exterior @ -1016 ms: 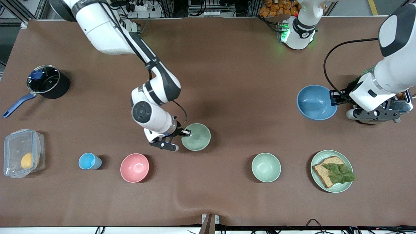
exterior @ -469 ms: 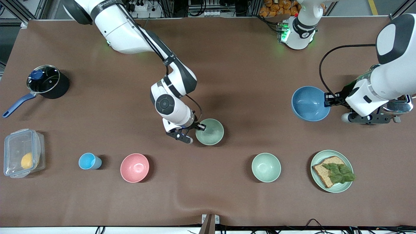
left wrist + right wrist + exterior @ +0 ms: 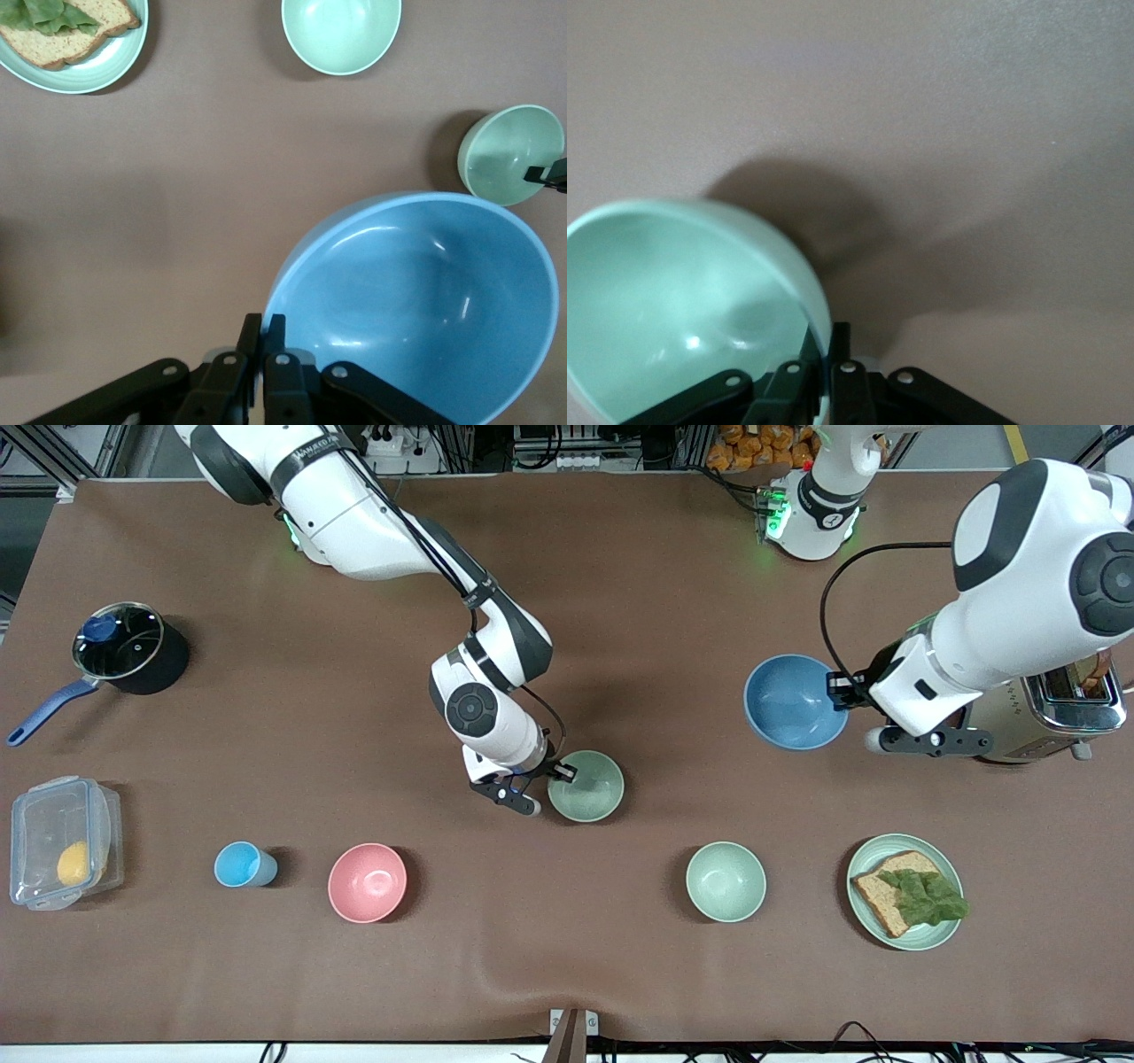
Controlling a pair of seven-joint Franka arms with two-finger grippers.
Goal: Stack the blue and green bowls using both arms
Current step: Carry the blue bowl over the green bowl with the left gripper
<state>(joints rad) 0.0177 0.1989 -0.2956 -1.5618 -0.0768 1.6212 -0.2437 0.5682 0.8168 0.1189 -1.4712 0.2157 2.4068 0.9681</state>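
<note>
My left gripper (image 3: 837,689) is shut on the rim of the blue bowl (image 3: 795,701) and holds it up over the table next to the toaster. In the left wrist view the fingers (image 3: 263,332) pinch that rim, with the blue bowl (image 3: 425,301) filling the lower right of the view. My right gripper (image 3: 560,772) is shut on the rim of the sage-green bowl (image 3: 586,786) and holds it just above the middle of the table. The right wrist view shows the gripper (image 3: 824,350) on the green bowl's (image 3: 682,301) rim, its shadow on the cloth. The green bowl also shows in the left wrist view (image 3: 512,152).
A paler mint bowl (image 3: 726,881) and a plate with bread (image 3: 904,891) lie nearer the camera. A pink bowl (image 3: 367,882), sky-blue cup (image 3: 241,864), clear box (image 3: 60,841) and pot (image 3: 124,646) are toward the right arm's end. A toaster (image 3: 1054,708) stands by the left arm.
Both arms have moved toward each other. The right gripper carried the green bowl toward the left arm's end; the left gripper carried the blue bowl toward the table's middle.
</note>
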